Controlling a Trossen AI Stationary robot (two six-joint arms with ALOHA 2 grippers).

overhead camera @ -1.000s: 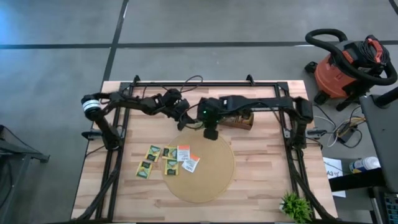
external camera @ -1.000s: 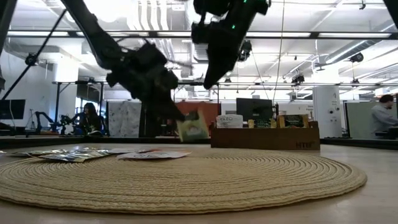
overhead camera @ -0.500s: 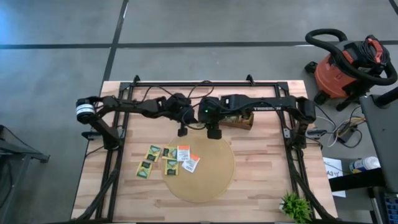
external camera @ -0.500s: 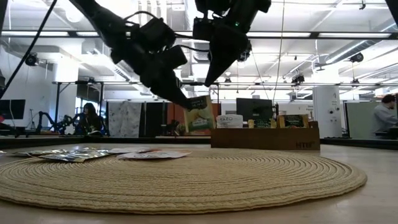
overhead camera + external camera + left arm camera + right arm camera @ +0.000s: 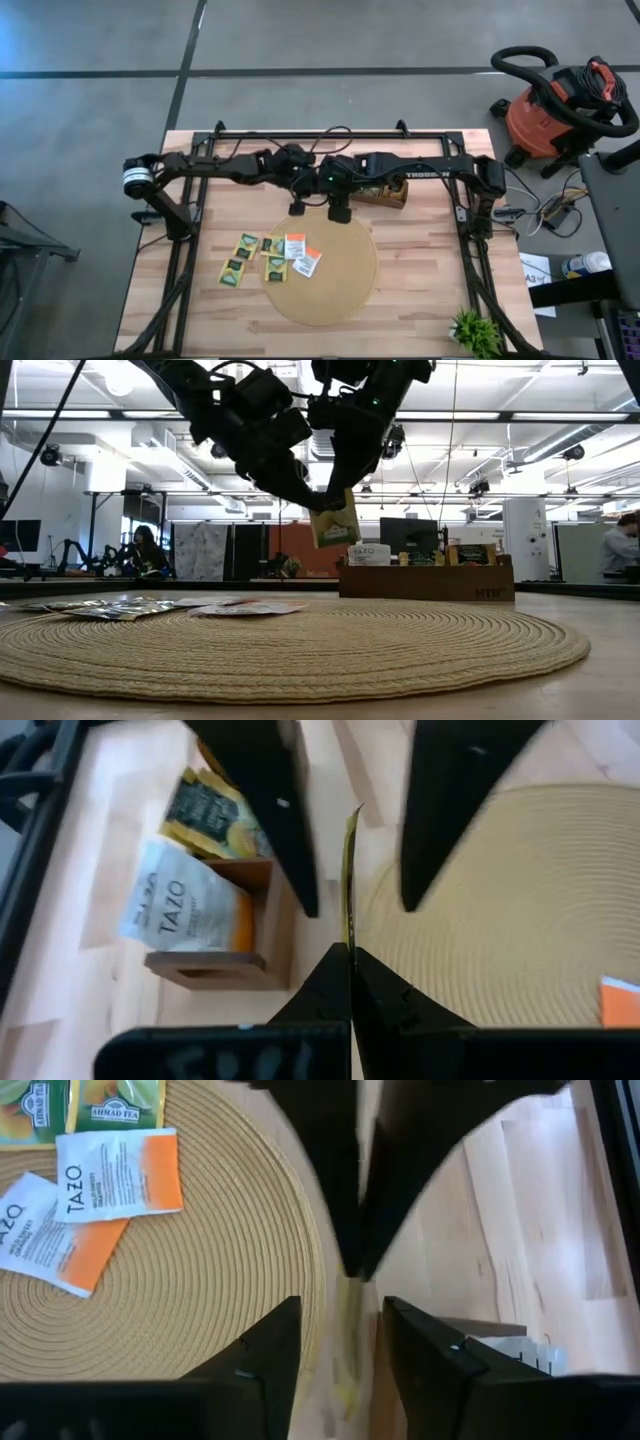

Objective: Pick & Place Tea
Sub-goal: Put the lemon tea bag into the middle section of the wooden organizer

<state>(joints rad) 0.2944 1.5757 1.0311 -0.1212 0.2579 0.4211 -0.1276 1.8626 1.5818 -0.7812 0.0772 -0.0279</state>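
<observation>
— Where is the sachet (image 5: pixel 336 523) being carried?

— It hangs in the air above the far edge of the round mat (image 5: pixel 340 285), just in front of the wooden box (image 5: pixel 428 581). The left gripper (image 5: pixel 312 503) has its fingers pinched together on the sachet's upper edge, and the yellow and green packet dangles below them, tilted a little.

— And the right gripper (image 5: pixel 340 485)?

— It comes down from above and sits right against the same sachet. In the right wrist view its two fingers (image 5: pixel 265 1345) stand apart with the packet edge-on in the gap between them; they are not closed on it.

— Where are the other sachets?

— A loose group of them (image 5: pixel 270 258) lies flat at the left side of the mat, some on the weave and some on the bare tabletop (image 5: pixel 420 290). Yellow-green ones sit to the left, orange and white ones (image 5: pixel 95 1185) to the right.

— Anything in the box?

— A white and orange sachet (image 5: pixel 185 910) and a yellow one (image 5: pixel 215 810) stand upright in its compartments.
</observation>
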